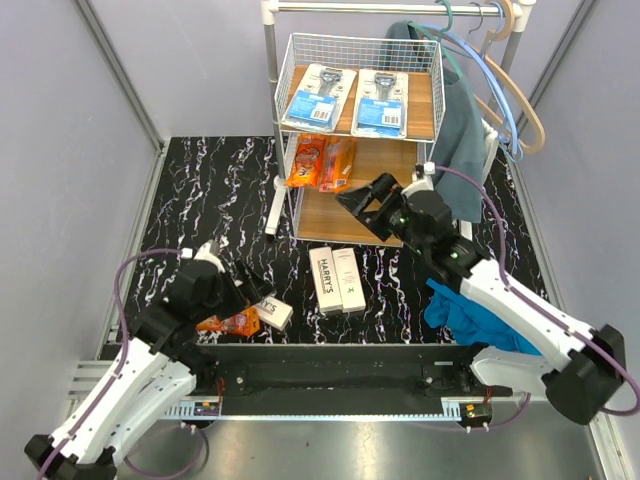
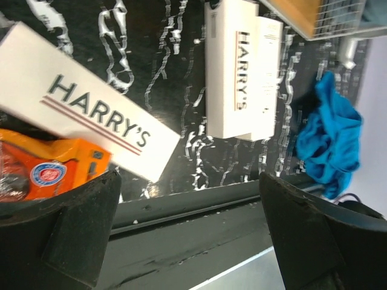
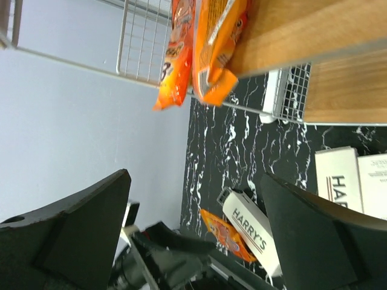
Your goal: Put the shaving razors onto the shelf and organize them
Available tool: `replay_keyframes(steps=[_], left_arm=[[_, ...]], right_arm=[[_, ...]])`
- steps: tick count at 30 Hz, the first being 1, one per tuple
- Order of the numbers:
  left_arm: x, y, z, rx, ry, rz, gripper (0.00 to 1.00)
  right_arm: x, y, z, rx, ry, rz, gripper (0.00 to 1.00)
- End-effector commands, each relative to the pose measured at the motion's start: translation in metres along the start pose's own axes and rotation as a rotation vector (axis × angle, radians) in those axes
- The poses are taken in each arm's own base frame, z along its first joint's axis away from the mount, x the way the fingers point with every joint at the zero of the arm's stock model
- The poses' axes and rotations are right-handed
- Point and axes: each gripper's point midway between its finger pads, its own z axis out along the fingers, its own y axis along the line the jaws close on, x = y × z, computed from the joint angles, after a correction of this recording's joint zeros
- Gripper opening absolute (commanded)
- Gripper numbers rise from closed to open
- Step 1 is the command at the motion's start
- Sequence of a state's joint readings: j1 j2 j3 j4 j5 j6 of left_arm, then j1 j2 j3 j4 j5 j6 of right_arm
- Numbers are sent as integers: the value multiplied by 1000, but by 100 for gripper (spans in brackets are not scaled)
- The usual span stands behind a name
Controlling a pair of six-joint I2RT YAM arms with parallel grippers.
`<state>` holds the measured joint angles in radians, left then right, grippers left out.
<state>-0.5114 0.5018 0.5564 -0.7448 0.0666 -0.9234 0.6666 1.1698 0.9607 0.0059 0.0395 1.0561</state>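
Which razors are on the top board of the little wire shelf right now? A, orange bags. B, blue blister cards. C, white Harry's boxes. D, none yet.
B: two blue blister cards lie side by side on the top board of the shelf; the orange bags sit one board lower.

The worktop (image 1: pixel 200 190) is glossy black, veined white like polished marble. The shelf (image 1: pixel 285 70) pairs white-painted metal wire with matt pale wooden boards. The orange bags (image 1: pixel 322 162) are shiny, crinkled plastic; the blister cards (image 1: pixel 318 97) carry clear glossy plastic over printed card. The HARRY'S boxes (image 1: pixel 337 280) look like smooth matt white cardboard. The blue cloth (image 1: pixel 455 315) is soft, rumpled. The left tool (image 2: pixel 188 178) and right tool (image 3: pixel 195 178) are dull black plastic.
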Motion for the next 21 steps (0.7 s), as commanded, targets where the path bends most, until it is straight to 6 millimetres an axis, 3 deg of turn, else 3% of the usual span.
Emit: replay_keyframes(steps=[1,4,5,6,9,10,11,13,14,15,16,17,18,20,21], left_arm=[[-14,0,-5,-65,-31,1,99],[-18,-1,-7,-56,-45,-29,99],[-20,-2,-8,-51,-50,-31,99],[-23,-2,-9,-48,-50,-32,99],[-35,-8,-11,-44,-39,-27,99],[-44,-15,-15,-32,-49,-23,99],[-49,-15,-14,-45,-41,-23,99],[-71,-24,-21,-26,-68,-10,99],[-77,-22,-18,-39,-54,-17,99],[-87,-21,-21,-23,-54,-32,99],[-97,-23,-25,-11,-63,-41,99],[-104,-21,-22,-9,-50,-64,99],[-115,-17,-27,15,-61,-96,99],[-129,-14,-31,37,-78,-124,99],[-136,-11,-36,55,-93,-143,99]], right_arm=[[20,-17,-29,39,57,-51,100],[55,-35,-33,89,137,-102,100],[75,-35,-34,84,183,-126,100],[92,-48,-28,114,225,-139,100],[137,-47,-20,81,324,-155,100],[159,-58,-13,104,379,-166,100],[169,-50,-6,69,391,-168,100],[209,-50,3,63,483,-202,100],[215,-33,11,23,484,-213,99],[242,-41,15,41,536,-243,99],[256,-35,16,20,584,-251,99],[264,-15,21,-22,595,-263,98],[281,-25,28,2,628,-283,98],[299,-8,33,-36,658,-302,98],[311,-18,39,-17,681,-315,97]])
